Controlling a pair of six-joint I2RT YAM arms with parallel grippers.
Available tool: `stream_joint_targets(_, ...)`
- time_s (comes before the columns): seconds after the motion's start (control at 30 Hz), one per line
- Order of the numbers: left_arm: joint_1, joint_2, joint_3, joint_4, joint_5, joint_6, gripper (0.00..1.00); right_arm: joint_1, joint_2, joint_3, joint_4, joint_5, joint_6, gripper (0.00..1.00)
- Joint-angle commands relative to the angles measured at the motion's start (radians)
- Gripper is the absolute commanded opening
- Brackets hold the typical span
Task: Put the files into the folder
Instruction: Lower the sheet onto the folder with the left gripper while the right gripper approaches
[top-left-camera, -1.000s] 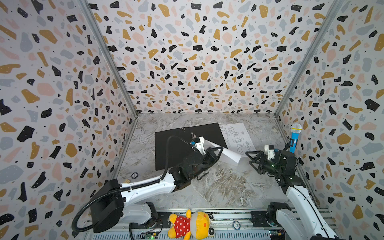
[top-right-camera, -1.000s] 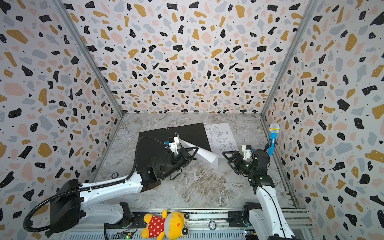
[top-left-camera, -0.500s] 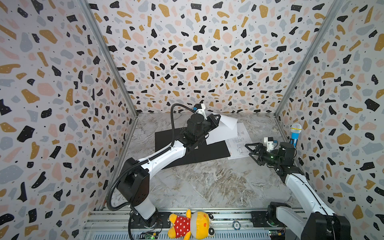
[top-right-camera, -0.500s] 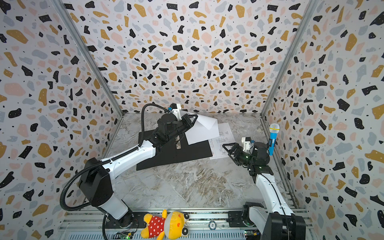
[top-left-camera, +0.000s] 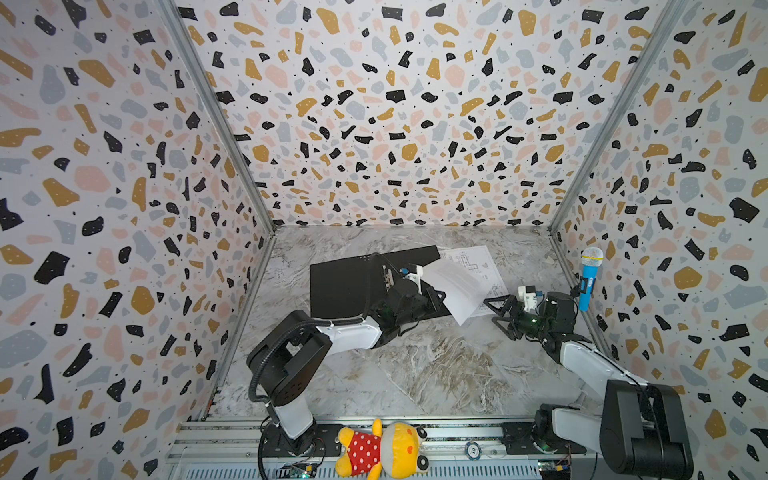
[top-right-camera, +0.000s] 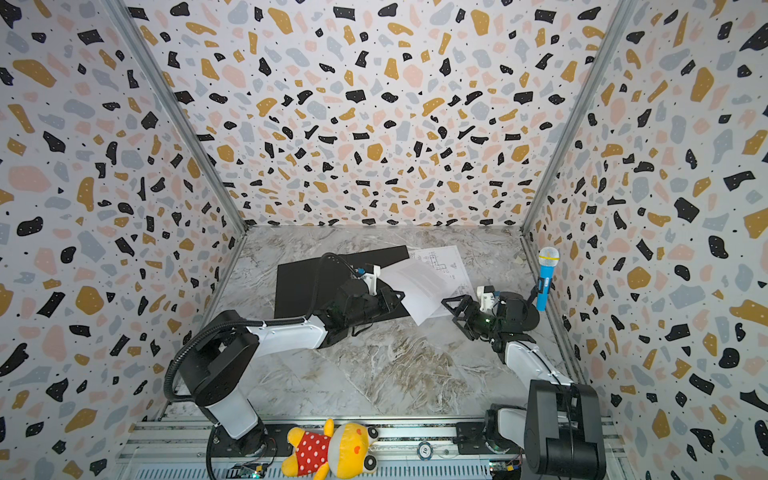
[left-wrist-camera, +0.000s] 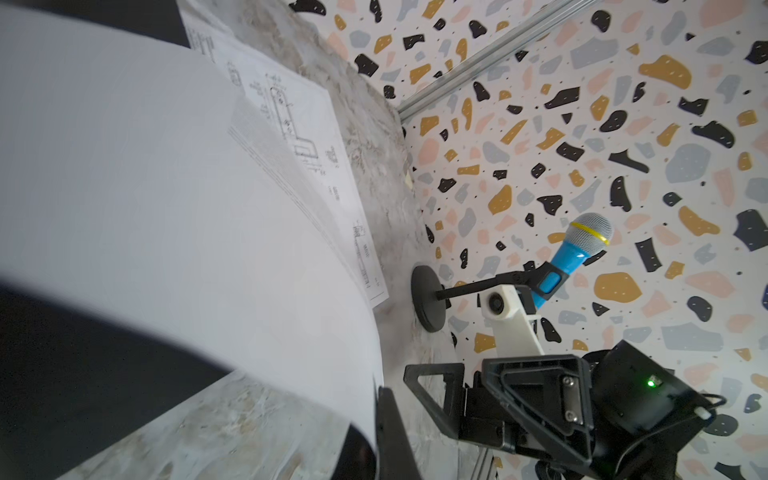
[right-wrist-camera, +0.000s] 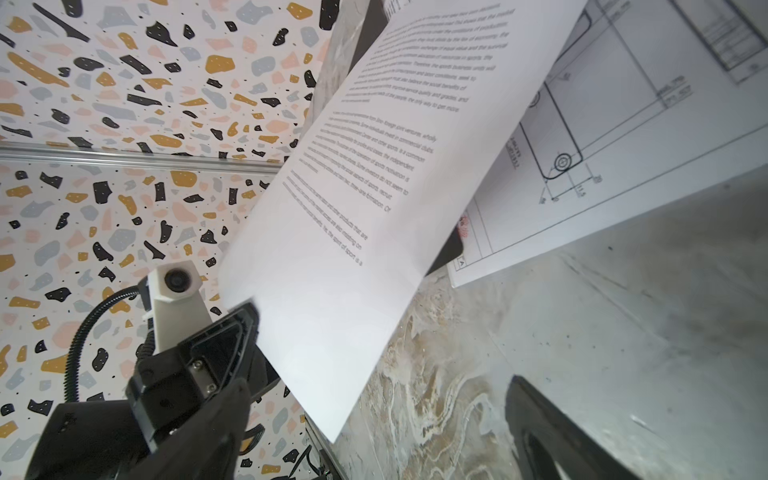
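Two files are being followed, and neither is lying inside the folder (top-left-camera: 345, 286) yet. In both top views the folder is being shown open and flat, black inside up, toward 11 o'clock of the counter's (top-left-camera: 415, 374) middle, with its metal clip (top-left-camera: 388, 274) showing near its middle.

The text sheet (top-left-camera: 455, 286) is being pinched by its edge in the left fingers (top-left-camera: 434, 296), which are being pressed tight together on the paper. The sheet is being held off the counter, tilted, over the folder's 3 o'clock edge and over part of the drawing sheet (top-left-camera: 478, 259). In the right wrist view, the printed lines on the text sheet (right-wrist-camera: 374, 187) are being shown sharply, with the left fingers (right-wrist-camera: 245, 320) clamped on its corner.

The drawing sheet is lying flat on the counter just at 3 o'clock of the folder, and its small red mark (right-wrist-camera: 463, 224) is being caught near the folder's corner.

The right fingers (top-left-camera: 496, 300) are being held spread wide with nothing between them, just at 4 o'clock of the lifted sheet and apart from it.

At the counter's 3 o'clock edge a blue toy microphone (top-left-camera: 589, 278) is being seen on its stand, and a yellow plush toy (top-left-camera: 382, 449) is lying at 6 o'clock on the rail (top-left-camera: 478, 432).
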Motion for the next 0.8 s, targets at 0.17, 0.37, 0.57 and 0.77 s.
stream_joint_targets(0.17,0.002,0.047,-0.042,0.185,0.024,-0.081,0.05,0.061,0.142,-0.028,0.179,-0.018,0.036,0.95)
stream_joint_targets(0.37,0.004,0.046,-0.043,0.194,0.029,-0.109,0.05,0.098,0.204,-0.038,0.232,0.018,0.054,0.94)
stream_joint_targets(0.57,0.002,0.037,-0.092,0.249,0.043,-0.157,0.05,0.125,0.28,-0.018,0.332,0.014,0.101,0.9)
stream_joint_targets(0.77,0.002,0.029,-0.119,0.254,0.047,-0.157,0.05,0.136,0.344,0.01,0.398,0.027,0.134,0.81)
